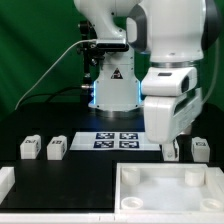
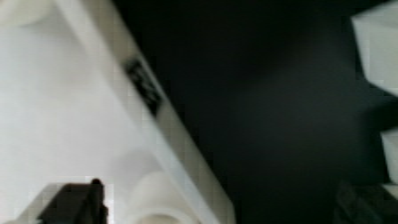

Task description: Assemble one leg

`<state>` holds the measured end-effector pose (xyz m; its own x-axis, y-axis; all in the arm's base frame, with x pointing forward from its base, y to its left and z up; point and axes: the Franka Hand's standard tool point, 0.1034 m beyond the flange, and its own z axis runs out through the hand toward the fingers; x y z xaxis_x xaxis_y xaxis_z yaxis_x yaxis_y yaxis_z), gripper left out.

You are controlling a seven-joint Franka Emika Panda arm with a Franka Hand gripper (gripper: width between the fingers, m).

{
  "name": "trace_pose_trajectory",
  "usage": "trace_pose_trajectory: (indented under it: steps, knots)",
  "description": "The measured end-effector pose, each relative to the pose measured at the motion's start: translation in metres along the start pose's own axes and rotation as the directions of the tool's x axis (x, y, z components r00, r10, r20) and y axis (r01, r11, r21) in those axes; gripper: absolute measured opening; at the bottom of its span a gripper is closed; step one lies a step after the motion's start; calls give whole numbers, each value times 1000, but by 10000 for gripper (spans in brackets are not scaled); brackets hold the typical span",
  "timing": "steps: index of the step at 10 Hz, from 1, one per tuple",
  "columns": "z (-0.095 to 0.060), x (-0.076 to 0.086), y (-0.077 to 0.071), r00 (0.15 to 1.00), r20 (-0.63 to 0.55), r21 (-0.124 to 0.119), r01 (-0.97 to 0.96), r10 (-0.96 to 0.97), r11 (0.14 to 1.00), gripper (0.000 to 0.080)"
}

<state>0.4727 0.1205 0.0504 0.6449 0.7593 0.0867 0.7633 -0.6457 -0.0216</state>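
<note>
Four legs show in the exterior view: two small white tagged blocks (image 1: 30,148) (image 1: 57,148) at the exterior view's left and two (image 1: 200,150) at its right. My gripper (image 1: 172,148) hangs over the far rim of the big white tray (image 1: 135,172), just beside the right legs. In the wrist view my gripper (image 2: 217,205) is open and empty. One dark finger (image 2: 71,205) is over the tray's white floor (image 2: 54,110), the other past its rim over the black table. A round socket boss (image 2: 160,200) lies between them. A pale block (image 2: 384,125), probably a leg, shows at the frame's edge.
The marker board (image 1: 118,140) lies behind the tray, in front of the arm's base. Another white part (image 1: 5,180) pokes in at the exterior view's lower left. The tray rim carries a small tag (image 2: 143,85).
</note>
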Motion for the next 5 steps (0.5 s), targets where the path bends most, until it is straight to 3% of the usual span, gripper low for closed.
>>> trace_pose_trajectory:
  steps: [1, 2, 5]
  knots:
    - [3, 0, -7, 997, -16, 4, -74, 74, 997, 649]
    - [2, -1, -4, 992, -15, 7, -123, 123, 992, 649]
    - [4, 2, -12, 890, -11, 31, -454, 455, 890, 649]
